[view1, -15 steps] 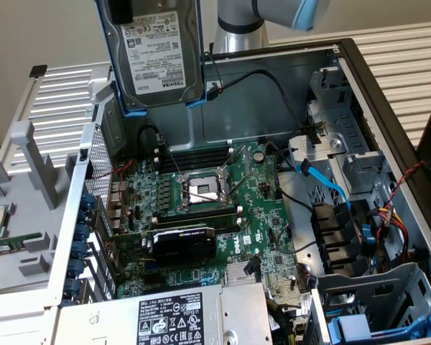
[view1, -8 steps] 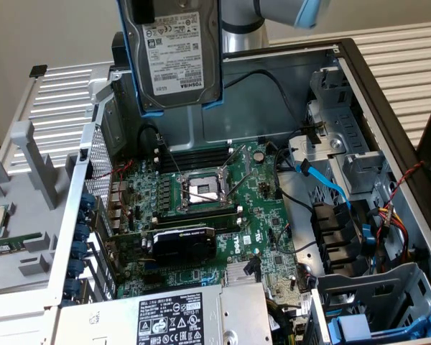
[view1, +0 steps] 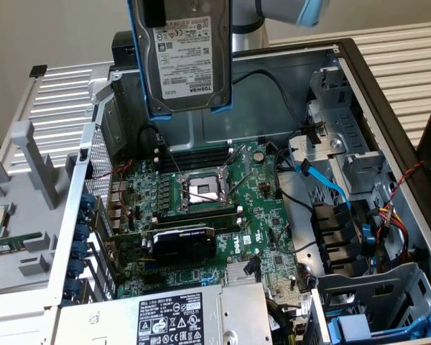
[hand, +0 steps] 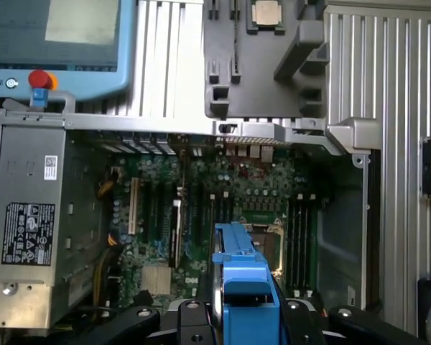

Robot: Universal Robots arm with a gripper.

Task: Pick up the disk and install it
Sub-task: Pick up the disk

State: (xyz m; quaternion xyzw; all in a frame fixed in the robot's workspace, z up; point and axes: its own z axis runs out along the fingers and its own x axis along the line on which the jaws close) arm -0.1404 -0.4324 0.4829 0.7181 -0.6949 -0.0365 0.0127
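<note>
The gripper was clamped on the disk — its fingers gripped the blue carrier from either side. The disk hung upright, label facing the exterior view, high above the open computer case and its motherboard — touching neither.

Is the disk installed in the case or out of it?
Out: the disk hangs upright, held in the claw, above the motherboard.

— Any open air?
— Above the motherboard, beneath the hanging disk.
— Obstacles?
— A graphics card stands mid-board; a blue cable and drive cage crowd the exterior view's right.
</note>
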